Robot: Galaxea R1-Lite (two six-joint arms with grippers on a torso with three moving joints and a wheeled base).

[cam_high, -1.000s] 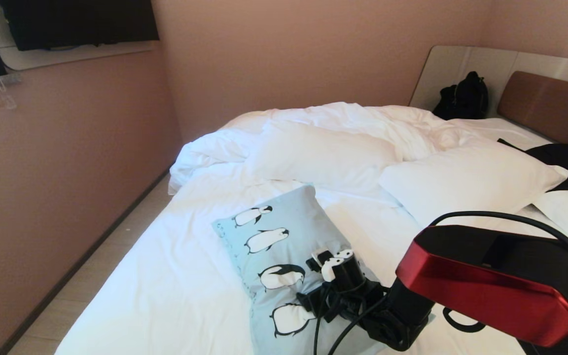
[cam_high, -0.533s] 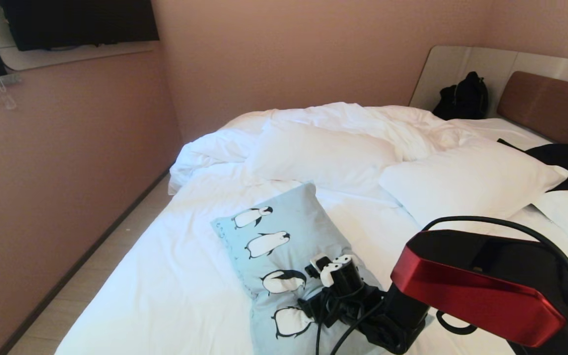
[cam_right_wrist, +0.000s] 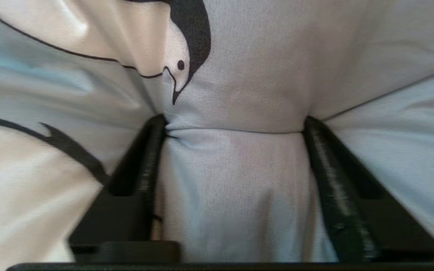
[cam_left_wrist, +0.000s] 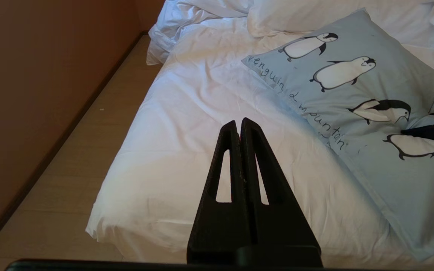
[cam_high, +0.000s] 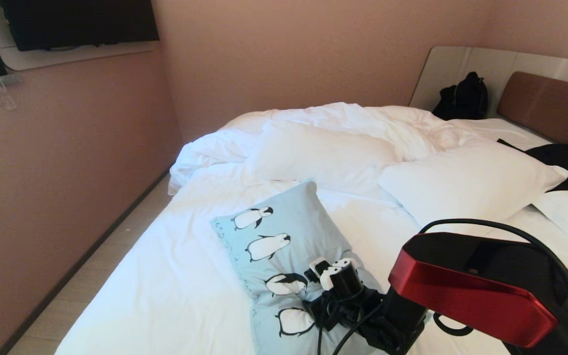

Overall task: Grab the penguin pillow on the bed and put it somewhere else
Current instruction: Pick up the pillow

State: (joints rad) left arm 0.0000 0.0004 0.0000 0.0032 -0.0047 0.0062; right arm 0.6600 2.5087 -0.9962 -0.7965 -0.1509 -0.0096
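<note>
R hand (cam_right_wrist: 232, 128) pressed into penguin pillow (cam_high: 284, 231), soft pale-blue fabric bunched betw. its prongs; wrinkled white bed (cam_high: 165, 276) underneath. L hand (cam_left_wrist: 239, 126) prongs together.

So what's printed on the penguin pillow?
Black-and-white penguins on the pale-blue penguin pillow; clearest in left wrist view.

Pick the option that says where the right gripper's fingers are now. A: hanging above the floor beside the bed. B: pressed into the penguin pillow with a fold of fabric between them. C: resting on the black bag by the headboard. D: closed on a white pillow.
B: the right wrist view shows the right gripper with its fingers sunk into the penguin pillow, fabric bunched between them.
</note>
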